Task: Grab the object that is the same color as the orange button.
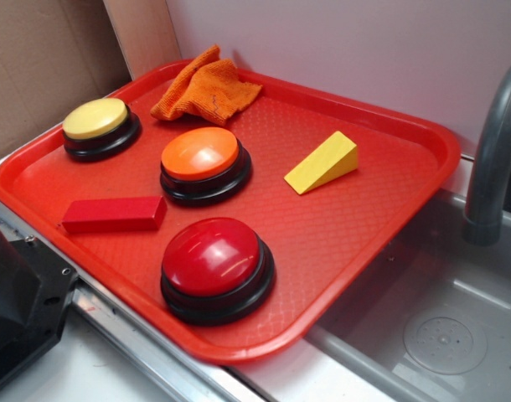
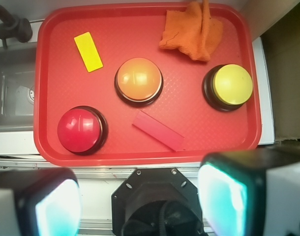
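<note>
The orange cloth rag (image 1: 207, 90) is seen crumpled at the red tray's (image 1: 381, 209) far edge, behind the orange button (image 1: 203, 162), while the fingers (image 2: 224, 196) are held wide apart, empty, above the near rim.

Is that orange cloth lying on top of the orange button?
No, the orange cloth lies crumpled in the tray's far corner, apart from the orange button.

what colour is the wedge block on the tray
Yellow. The wedge shows best in the exterior view, on the red tray.
</note>
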`<control>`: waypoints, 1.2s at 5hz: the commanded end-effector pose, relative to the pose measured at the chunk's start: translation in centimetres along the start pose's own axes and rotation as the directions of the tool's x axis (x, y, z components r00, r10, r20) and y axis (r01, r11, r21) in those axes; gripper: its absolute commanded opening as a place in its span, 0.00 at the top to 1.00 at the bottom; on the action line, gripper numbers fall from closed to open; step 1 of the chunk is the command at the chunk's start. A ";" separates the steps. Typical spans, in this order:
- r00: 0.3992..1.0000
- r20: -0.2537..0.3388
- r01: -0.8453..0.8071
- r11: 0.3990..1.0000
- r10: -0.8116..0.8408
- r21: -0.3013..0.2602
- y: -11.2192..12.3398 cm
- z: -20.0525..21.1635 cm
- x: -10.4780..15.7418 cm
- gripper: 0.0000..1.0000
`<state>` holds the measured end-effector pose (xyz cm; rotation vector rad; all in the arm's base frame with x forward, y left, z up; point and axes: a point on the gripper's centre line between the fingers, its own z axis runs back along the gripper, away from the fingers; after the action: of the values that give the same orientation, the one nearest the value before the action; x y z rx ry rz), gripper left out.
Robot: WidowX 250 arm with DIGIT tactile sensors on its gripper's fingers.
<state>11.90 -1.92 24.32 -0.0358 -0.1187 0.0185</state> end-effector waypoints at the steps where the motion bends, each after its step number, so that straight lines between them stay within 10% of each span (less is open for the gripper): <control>1: 1.000 0.000 0.000 1.000 0.000 0.000 0.0 0.0 0.0 0.00; 3: 0.996 0.094 -0.025 0.979 0.006 0.202 5.5 -2.9 8.9 0.00; 6: 0.970 0.110 -0.236 0.949 0.217 0.211 12.6 -13.3 13.1 0.00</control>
<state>26.22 9.58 11.04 0.1671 -0.1587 0.2529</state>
